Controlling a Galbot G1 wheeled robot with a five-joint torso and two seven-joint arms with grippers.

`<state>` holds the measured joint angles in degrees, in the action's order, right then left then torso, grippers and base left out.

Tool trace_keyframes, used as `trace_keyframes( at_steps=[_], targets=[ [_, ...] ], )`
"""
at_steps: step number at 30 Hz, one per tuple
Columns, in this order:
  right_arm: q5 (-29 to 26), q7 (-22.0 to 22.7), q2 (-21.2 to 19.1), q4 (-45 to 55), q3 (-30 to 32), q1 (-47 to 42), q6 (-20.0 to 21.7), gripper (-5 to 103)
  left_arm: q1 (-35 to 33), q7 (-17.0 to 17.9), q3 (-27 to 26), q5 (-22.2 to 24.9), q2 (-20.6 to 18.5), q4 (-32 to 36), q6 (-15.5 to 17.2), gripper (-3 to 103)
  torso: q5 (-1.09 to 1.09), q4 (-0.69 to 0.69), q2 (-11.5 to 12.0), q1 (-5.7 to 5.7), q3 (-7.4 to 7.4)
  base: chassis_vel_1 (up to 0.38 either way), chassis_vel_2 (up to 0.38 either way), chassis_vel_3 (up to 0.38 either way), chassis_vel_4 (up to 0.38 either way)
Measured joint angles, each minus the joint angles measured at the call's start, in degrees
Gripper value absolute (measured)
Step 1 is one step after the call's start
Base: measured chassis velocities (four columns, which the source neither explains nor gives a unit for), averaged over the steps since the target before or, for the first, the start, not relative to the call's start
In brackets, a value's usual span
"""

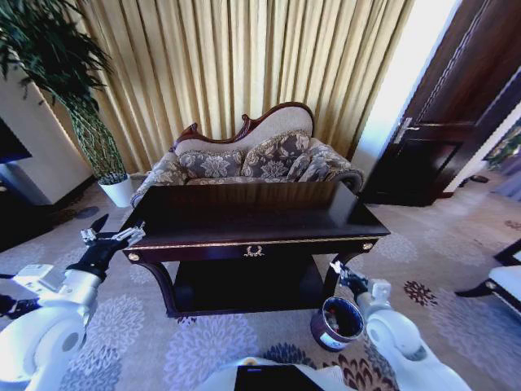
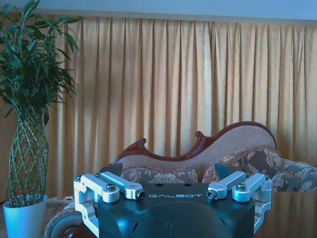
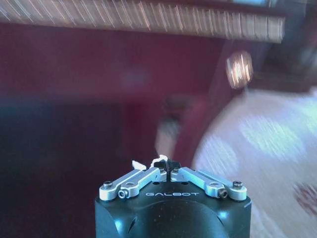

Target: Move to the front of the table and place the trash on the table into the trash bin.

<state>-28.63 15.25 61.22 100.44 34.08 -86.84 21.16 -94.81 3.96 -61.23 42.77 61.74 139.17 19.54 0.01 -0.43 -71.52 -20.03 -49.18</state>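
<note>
- One plant (image 1: pixel 61 90) in one white pot (image 1: pixel 119 191) stands at the far left, beside the curtain (image 1: pixel 244 65)
- One left gripper (image 1: pixel 104 234) is raised near the table's front left corner; in the left wrist view its two fingers (image 2: pixel 111 171) stand wide apart, nothing between them
- One dark table (image 1: pixel 252 213) with gold trim stands in the middle, in front of one sofa (image 1: pixel 248 159); I see no bottle or paper wads on its top
- One right gripper (image 1: pixel 339 273) sits low by the table's front right leg, just above the bin; in the right wrist view its fingertips meet on a small white scrap (image 3: pixel 140 163), likely paper
- One round bin (image 1: pixel 338 322) stands on the carpet (image 1: pixel 423 269) beside that leg, something pale inside
</note>
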Motion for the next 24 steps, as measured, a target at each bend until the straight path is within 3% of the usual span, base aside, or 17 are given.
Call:
trace_keyframes(
  at_steps=[7,11,18,21,24],
  targets=[
    [8.4,-1.5,2.2,-22.4,-0.1,9.2,-4.4,0,-1.1,0.0,-0.6,0.0,0.9,1.3,-0.3,100,-0.01,0.01,0.0,0.0,0.0,0.0,0.0,0.0,0.0],
    [11.1,-1.7,3.1,-28.2,0.5,11.3,-5.5,0,-1.5,0.0,-0.4,0.0,1.3,1.9,-0.5,100,-0.01,0.0,0.0,0.0,0.0,0.0,0.0,0.0,0.0],
    [11.2,-2.1,4.3,-29.9,0.6,11.7,-5.6,-1,-1.4,0.0,0.3,-0.3,1.9,2.6,-0.6,100,-0.02,0.0,0.0,0.0,0.0,0.0,0.0,0.0,0.0],
    [11.2,-2.9,4.8,-29.0,0.7,11.3,-5.4,15,-1.5,0.0,0.7,-0.6,2.3,3.1,-0.5,100,-0.02,0.0,0.0,0.0,0.0,0.0,0.0,0.0,0.0],
    [11.3,-3.1,5.0,-28.4,0.7,11.1,-5.4,20,-1.5,0.0,1.0,-0.9,2.5,3.2,-0.4,100,-0.02,0.0,0.0,0.0,0.0,0.0,0.0,0.0,0.0]
  ],
)
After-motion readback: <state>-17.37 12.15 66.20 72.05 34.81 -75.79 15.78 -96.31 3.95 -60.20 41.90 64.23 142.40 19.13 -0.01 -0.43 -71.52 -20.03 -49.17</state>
